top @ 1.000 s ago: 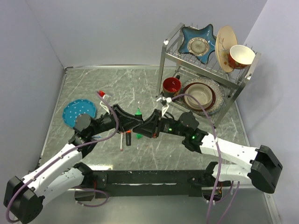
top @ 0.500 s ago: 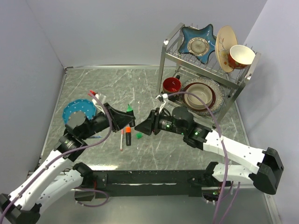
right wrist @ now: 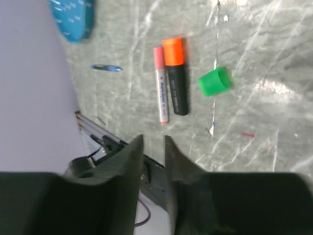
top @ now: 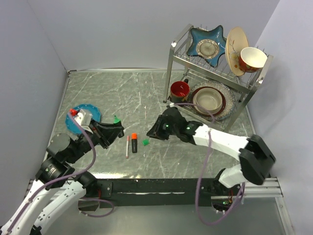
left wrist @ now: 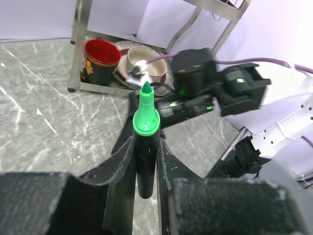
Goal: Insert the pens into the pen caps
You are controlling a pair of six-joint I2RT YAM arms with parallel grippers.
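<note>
Left wrist view: left gripper (left wrist: 145,155) pinches the green-tipped marker (left wrist: 145,125) by its black barrel. The tip is bare and points up. The marker is off the table.

Top view: green cap (top: 145,142) lies on the marble table (top: 146,98) between the two grippers, just right of the orange marker (top: 134,143) and the thin pink-capped pen (top: 127,146).

Right wrist view: right gripper (right wrist: 153,144) hovers over the table, jaws a narrow slit apart with nothing between them. The cap appears to lie on its side, ahead of the fingers. Thin blue pen (right wrist: 105,68) lies apart, near the blue plate (right wrist: 73,19).

Judgement: the step in hand is capping the green marker, and the cap is not yet picked up. Next, the right gripper should widen, descend on the cap and grip its closed end, leaving the mouth free. Then it lines the mouth up with the marker tip. Risk: the small cap rolls or tilts.
</note>
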